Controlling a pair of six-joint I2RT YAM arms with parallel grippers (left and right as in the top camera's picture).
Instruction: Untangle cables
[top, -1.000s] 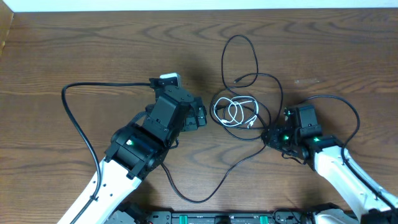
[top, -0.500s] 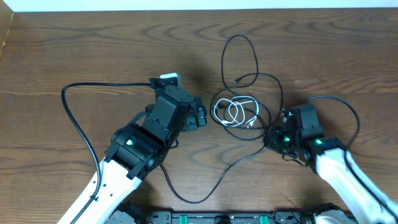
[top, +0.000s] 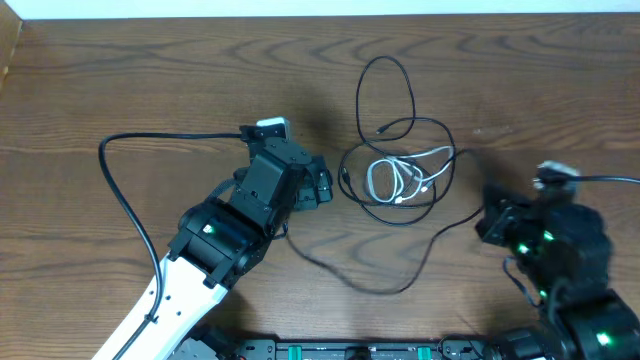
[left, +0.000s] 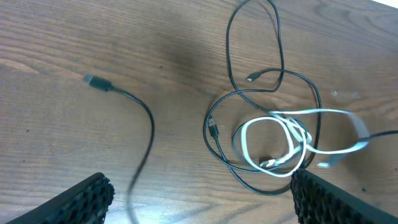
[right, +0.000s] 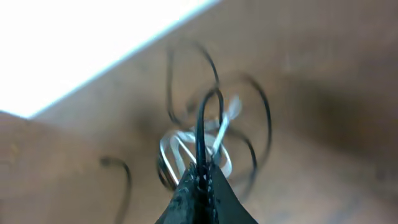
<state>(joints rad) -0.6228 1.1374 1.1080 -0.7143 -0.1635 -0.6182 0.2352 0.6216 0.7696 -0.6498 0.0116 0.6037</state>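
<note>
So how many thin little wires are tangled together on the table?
3. The white cable lies coiled in the middle. Two black cables loop around and above it, with one stretch pinched in the right gripper. None seems hidden.

White arm links (top: 160, 298), black wrists (top: 268, 185), green lights (top: 210, 229)

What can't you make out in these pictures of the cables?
Right wrist: blur; crossings of black cable and white cable unreadable.
Overhead: right gripper smeared; a black cable end hidden under the left arm.
Left wrist: white cable's right part blurred; black cable cut off at the bottom edge.
</note>
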